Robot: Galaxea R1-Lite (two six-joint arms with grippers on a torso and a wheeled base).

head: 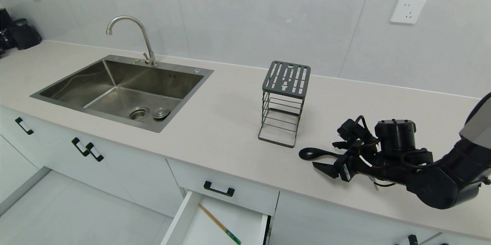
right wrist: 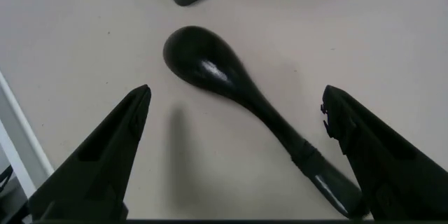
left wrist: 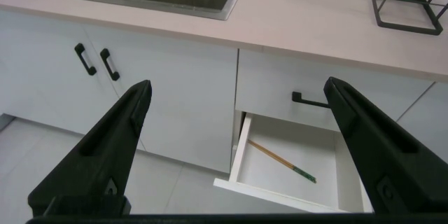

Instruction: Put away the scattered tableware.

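poised on pickup, right gripper spread, spoon just beneath; next: lower, pinch handle, carry to drawer.

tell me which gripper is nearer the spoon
Right. The right gripper is over the spoon on the counter, open fingers either side of it. The left gripper is off the counter, facing the open drawer.
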